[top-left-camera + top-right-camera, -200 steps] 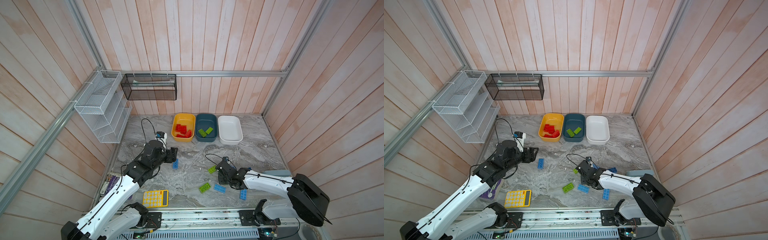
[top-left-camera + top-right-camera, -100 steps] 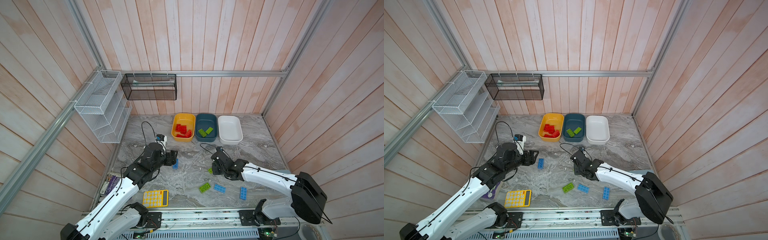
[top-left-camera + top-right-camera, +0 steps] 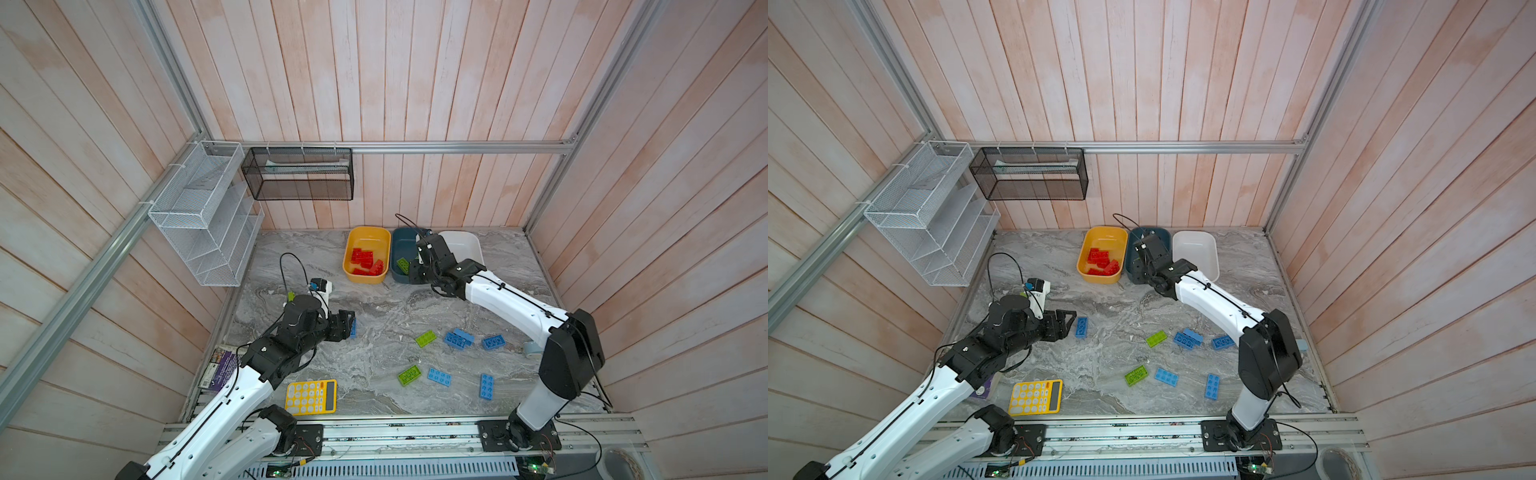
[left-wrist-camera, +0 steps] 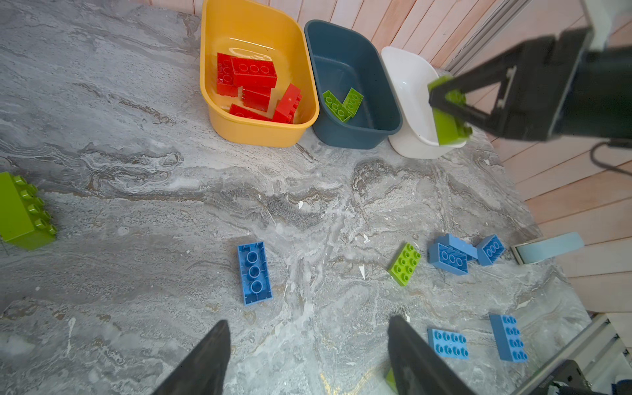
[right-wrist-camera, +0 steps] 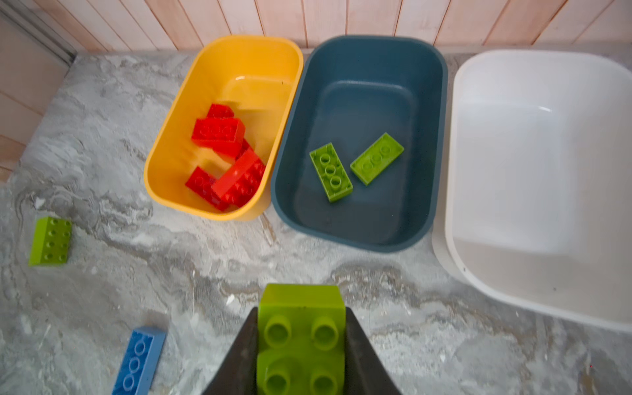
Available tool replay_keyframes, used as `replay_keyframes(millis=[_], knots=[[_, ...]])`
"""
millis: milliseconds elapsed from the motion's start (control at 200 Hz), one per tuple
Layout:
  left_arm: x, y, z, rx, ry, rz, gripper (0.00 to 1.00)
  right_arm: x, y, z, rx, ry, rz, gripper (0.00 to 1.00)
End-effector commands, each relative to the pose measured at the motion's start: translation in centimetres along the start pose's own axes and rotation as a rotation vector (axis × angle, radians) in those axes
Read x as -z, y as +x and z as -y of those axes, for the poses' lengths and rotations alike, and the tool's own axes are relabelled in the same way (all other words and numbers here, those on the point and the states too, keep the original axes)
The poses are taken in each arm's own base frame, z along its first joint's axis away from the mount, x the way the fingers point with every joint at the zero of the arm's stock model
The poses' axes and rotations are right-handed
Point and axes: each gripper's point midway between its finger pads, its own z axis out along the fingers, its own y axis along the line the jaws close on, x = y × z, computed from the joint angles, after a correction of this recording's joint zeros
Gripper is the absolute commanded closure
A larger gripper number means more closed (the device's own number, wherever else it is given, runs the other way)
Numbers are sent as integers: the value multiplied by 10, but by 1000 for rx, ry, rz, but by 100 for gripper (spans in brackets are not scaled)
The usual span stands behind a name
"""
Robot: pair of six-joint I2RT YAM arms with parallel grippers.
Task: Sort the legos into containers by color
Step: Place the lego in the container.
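In a top view the right gripper (image 3: 414, 271) hides the near end of the teal tub (image 3: 400, 240). It pinches a studded lime lego (image 5: 301, 328) at that tub's near edge. The left gripper (image 4: 307, 321) gapes near a blue lego (image 4: 254, 273).

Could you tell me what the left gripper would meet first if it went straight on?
Most likely the blue brick lying hollow side up, just ahead of the open left gripper; depth is uncertain.

The dark teal tub (image 5: 369, 109) holds two flat lime bricks (image 5: 330, 171). Just beside it, the yellow tub (image 5: 253, 68) holds piled red bricks (image 5: 219, 131); the white tub (image 5: 533, 171) flanks its other side. A third lime brick (image 5: 301, 342) hangs pinched in the right gripper (image 5: 301, 307) near its front wall. Light blue bricks (image 3: 439, 376) and loose lime bricks (image 3: 425, 338) lie scattered well apart from it.
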Motion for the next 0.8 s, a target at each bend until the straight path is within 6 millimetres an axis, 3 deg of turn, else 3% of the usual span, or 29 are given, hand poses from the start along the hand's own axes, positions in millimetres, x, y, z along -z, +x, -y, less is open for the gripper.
replay_keyframes(millis=[0,205,430,675,755,795], knots=[[2,-2,2,-31,3,-10,26,-24,-13,5,33,-11,-24,76],[-8,5,6,-43,34,-54,26,-74,-37,25,16,32,-38,76],[-15,10,8,-46,47,-87,26,-121,-44,39,13,61,-69,75],[-19,16,9,-48,58,-115,26,-142,-40,42,1,55,-87,70],[-19,16,12,-51,70,-117,26,-143,-40,42,-3,49,-88,65],[-19,15,12,-54,73,-117,26,-144,-40,43,-3,49,-89,57]])
